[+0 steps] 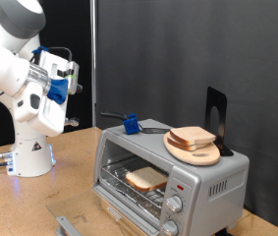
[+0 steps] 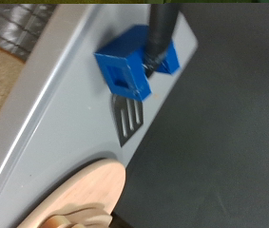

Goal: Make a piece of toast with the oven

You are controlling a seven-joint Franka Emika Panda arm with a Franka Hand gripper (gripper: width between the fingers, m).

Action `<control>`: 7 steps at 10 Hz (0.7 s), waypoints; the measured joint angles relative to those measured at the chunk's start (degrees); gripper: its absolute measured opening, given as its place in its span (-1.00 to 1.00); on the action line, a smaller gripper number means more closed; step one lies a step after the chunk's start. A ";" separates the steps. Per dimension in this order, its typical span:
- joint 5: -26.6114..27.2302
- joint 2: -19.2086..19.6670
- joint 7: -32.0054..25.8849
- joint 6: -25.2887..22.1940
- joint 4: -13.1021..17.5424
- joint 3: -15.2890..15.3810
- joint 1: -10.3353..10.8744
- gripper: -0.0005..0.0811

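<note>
Exterior view, gripper (image 1: 68,77): you have it raised at the exterior view's upper left, well apart from the oven (image 1: 173,172).
Exterior view, toast (image 1: 146,178): flat on the rack inside, pale face, brown crust, below and right of your fingers.
Exterior view, board (image 1: 192,148): on the oven roof, carrying two more slices.
Wrist view, spatula (image 2: 134,71): blue block, black handle, lying on the roof.
Wrist view, fingers: out of frame; released, not clenched.

The white arm (image 1: 16,69) stands folded at the exterior view's left, raised above its base (image 1: 30,157); the gripper (image 1: 68,77) points toward that view's right.
</note>
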 joint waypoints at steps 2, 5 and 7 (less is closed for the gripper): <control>1.54 1.96 7.38 -1.22 1.81 -1.00 -0.54 0.68; 1.64 7.51 9.01 -2.05 5.66 -2.94 -1.75 0.68; 1.39 12.12 7.96 -4.70 9.13 -4.15 -2.77 0.68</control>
